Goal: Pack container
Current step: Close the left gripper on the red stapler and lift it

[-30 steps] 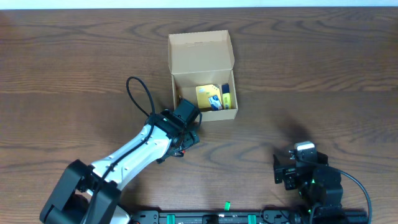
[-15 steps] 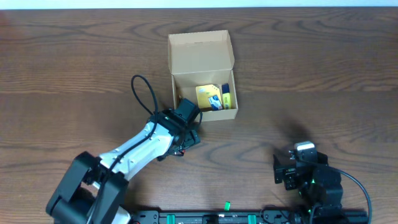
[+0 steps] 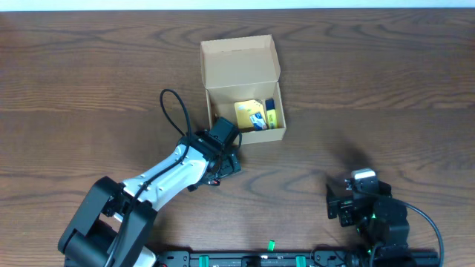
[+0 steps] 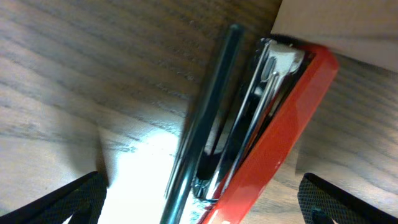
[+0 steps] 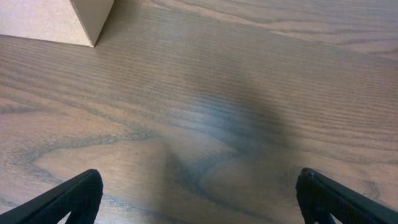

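Cardboard, plain and tan-brown, made up the small rectangular container (image 3: 239,63). It stood with its hinged flap lid thrown back, toward the far edge of the dark wooden counter (image 3: 386,74) and roughly midway between the left and right edges. The packing looked partly done. A pale yellow square sticky-note pad (image 3: 248,111) already lay inside, with a small yellow-and-black piece (image 3: 271,111) beside it that was too small to identify.

At least one thing lay outside the container. A red metal stapler (image 4: 283,130) rested on its side on the counter, the stapler's far end just at the container's near-left corner. It would probably have to go in, and the lid would then have to be folded shut.

The left pincer (image 4: 199,193) hovered low over the stapler, spread wide, with one finger on each side and neither touching it. The container sat just beyond it, toward the far edge.

The right pincer (image 5: 199,186) was also spread wide and held nothing. It sat near the counter's near edge on the right, well apart from the container, with only bare wood between its fingers.
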Robot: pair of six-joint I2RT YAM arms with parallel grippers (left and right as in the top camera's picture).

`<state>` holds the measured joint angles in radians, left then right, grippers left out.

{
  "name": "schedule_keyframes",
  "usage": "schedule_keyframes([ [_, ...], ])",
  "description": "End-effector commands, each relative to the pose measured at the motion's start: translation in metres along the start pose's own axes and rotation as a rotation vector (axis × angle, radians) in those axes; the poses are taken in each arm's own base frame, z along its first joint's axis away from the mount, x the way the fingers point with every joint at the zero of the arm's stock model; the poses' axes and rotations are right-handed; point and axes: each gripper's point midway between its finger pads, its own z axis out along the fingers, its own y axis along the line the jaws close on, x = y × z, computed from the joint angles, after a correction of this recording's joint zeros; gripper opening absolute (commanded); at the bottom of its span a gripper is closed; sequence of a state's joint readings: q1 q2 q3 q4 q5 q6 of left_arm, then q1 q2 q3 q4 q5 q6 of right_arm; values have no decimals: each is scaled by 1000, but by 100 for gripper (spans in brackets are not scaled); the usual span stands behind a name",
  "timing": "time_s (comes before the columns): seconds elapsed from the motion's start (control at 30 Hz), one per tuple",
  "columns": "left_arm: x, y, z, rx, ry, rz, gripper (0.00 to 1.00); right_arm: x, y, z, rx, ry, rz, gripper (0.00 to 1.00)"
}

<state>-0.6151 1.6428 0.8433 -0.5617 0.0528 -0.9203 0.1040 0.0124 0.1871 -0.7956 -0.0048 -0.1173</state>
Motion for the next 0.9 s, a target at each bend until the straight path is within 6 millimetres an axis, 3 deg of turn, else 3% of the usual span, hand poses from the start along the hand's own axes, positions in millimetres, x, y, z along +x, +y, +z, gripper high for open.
schedule_keyframes([
  [0.0, -1, 2, 4, -9, 1, 21, 100, 4, 0, 2, 0, 9, -8, 99],
  [0.03, -1, 2, 4, -8, 1, 21, 93, 4, 0, 2, 0, 9, -8, 99],
  [0.37, 2, 7, 4, -27, 14, 21, 58, 4, 0, 2, 0, 9, -8, 99],
  [0.57, 5, 12, 3, -47, 28, 21, 45, 4, 0, 2, 0, 9, -8, 99],
  [0.6, 7, 14, 3, -55, 33, 20, 39, 4, 0, 2, 0, 9, -8, 99],
  [0.67, 9, 17, 3, -69, 43, 21, 6, 4, 0, 2, 0, 9, -8, 99],
  [0.87, 13, 23, 2, -90, 58, 20, 6, 4, 0, 2, 0, 9, -8, 99],
])
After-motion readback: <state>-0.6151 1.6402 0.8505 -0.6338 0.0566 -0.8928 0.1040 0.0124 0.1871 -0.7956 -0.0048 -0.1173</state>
